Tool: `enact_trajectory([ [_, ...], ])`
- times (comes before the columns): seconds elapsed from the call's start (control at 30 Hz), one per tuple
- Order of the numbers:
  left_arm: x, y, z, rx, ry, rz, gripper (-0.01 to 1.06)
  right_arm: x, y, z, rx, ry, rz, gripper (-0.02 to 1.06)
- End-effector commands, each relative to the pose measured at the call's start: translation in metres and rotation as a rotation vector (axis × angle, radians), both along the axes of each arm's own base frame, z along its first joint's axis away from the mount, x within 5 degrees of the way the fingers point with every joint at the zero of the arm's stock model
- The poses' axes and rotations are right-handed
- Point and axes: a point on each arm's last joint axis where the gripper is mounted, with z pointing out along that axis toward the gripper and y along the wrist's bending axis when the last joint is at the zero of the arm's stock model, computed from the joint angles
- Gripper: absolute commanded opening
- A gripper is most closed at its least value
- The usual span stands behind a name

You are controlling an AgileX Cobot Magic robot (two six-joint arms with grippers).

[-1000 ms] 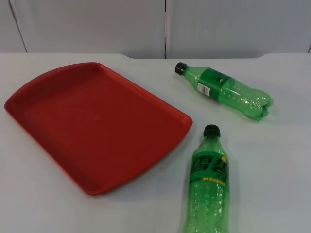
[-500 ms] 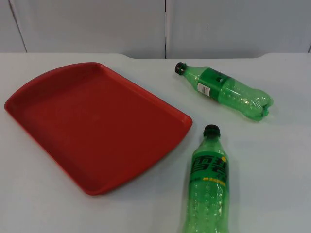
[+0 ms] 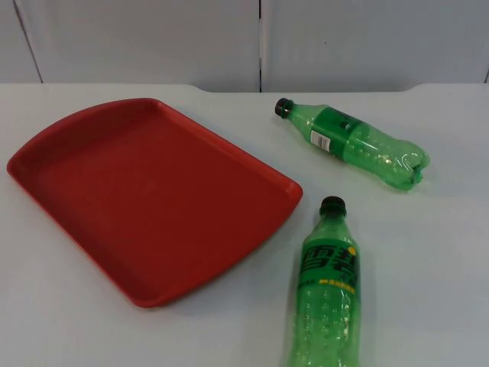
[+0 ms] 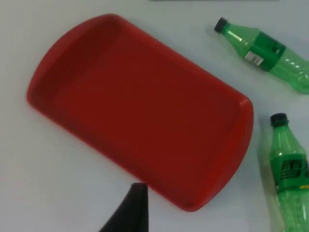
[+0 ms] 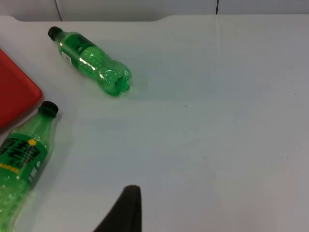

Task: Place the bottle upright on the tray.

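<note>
A red tray (image 3: 153, 199) lies empty on the left half of the white table. Two green plastic bottles with black caps lie on their sides to its right. The far bottle (image 3: 351, 143) points its cap at the tray's far corner. The near bottle (image 3: 327, 283), with a yellow-lettered label, lies by the tray's right corner with its cap pointing away from me. My left gripper (image 4: 133, 212) hangs high over the tray (image 4: 140, 106), clear of both bottles (image 4: 265, 48) (image 4: 288, 174). My right gripper (image 5: 123, 210) hangs above bare table, to the right of the far bottle (image 5: 91, 60) and the near bottle (image 5: 21, 159).
The grey partition wall (image 3: 260, 42) closes off the table at the back. Bare white table top (image 5: 217, 121) stretches to the right of the bottles and in front of the tray.
</note>
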Motion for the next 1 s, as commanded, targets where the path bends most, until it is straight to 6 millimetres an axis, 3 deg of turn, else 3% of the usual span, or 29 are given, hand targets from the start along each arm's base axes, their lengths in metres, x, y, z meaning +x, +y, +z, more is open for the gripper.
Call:
enact_trajectory([
  [0.0, 0.007, -0.003, 0.006, -0.02, 0.009, -0.021, 1.05, 0.0, 0.0, -0.002, -0.01, -0.002, -0.003, 1.04],
  [0.17, 0.021, -0.003, 0.011, -0.018, 0.036, -0.028, 1.05, 0.0, 0.0, -0.002, -0.008, -0.001, -0.001, 1.04],
  [0.47, 0.042, -0.009, 0.001, -0.016, 0.093, -0.072, 1.05, 0.0, 0.0, -0.002, -0.008, -0.001, -0.001, 1.04],
  [0.97, 0.077, -0.067, -0.036, 0.11, 0.204, -0.141, 1.05, 0.0, 0.0, -0.002, -0.008, -0.001, -0.001, 1.04],
])
